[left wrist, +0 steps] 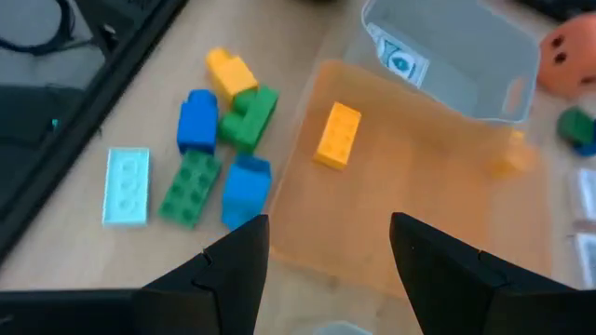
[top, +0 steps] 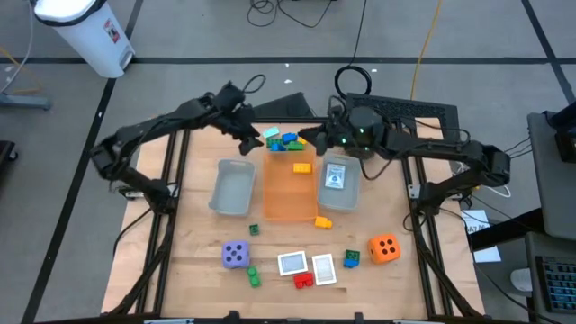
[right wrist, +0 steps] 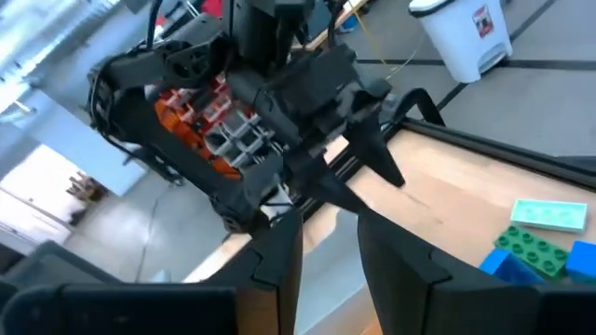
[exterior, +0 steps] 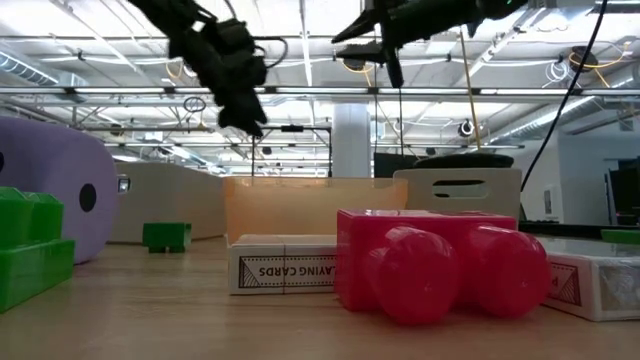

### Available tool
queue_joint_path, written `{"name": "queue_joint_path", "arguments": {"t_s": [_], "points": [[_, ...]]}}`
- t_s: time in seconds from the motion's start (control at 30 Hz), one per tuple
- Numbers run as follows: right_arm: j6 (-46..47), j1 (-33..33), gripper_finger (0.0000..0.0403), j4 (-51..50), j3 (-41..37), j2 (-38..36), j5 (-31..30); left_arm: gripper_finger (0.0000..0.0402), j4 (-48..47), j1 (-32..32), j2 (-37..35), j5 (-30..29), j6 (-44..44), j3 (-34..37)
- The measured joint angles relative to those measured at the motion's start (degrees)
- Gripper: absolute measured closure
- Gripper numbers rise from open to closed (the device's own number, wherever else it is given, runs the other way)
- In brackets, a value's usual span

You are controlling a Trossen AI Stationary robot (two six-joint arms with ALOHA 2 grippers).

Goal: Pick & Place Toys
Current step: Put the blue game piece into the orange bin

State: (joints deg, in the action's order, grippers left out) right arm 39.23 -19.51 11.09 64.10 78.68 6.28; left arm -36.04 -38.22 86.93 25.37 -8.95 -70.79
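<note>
Readable text: the card box lying flat in front of the low camera shows "…AYING CARDS" on its side. A labelled card lies in the right grey tray; its print is too small to read.

An orange tray sits mid-table between the right grey tray and the left grey tray, long sides running away from the front edge. One yellow brick lies inside the orange tray, long axis roughly across the tray's width. A brick pile sits on the table just beyond the tray's far end: yellow, blue, green, a pale-blue flat plate.

Front area: purple die, orange die, two whitish cards, red brick, small green bricks, and another yellow brick by the orange tray's front corner.

The left gripper hovers above the far left corner of the orange tray, fingers spread apart, holding nothing. The right gripper hangs over the brick pile; fingers are parted by a narrow gap, nothing between them. The left arm's wrist fills the right wrist view, close ahead.
</note>
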Motion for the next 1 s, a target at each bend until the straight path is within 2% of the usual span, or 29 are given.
{"name": "queue_joint_path", "arguments": {"t_s": [0.1, 0.2, 0.43, 0.63, 0.77, 1.0], "points": [[-0.24, -2.94, 0.0303, 1.43, -0.17, 1.57, 3.01, 0.0174, -4.36, 0.14, 6.19, -2.00, -2.84, -7.07], [-2.48, -5.70, 0.0302, 2.97, 0.04, 2.33, 2.82, 0.0174, -8.74, -0.09, 12.12, -6.26, -2.31, -13.85], [-3.60, -13.94, 0.0302, 1.83, -0.08, 1.09, 1.87, 0.0174, -15.19, 0.95, 21.21, -17.02, 9.96, -25.30], [-9.16, -20.58, 0.0303, 1.49, -0.08, -2.89, 1.02, 0.0174, -14.78, 4.16, 24.01, -19.80, 22.20, -26.94], [-10.25, -25.41, 0.0303, -0.68, 0.01, -5.61, 1.89, 0.0174, -14.78, 6.85, 26.24, -25.07, 27.74, -26.92], [-13.32, -32.01, 0.0303, -3.66, 0.00, -7.09, 11.25, 0.0174, -15.16, 8.40, 29.10, -25.96, 41.79, -26.92]]}}
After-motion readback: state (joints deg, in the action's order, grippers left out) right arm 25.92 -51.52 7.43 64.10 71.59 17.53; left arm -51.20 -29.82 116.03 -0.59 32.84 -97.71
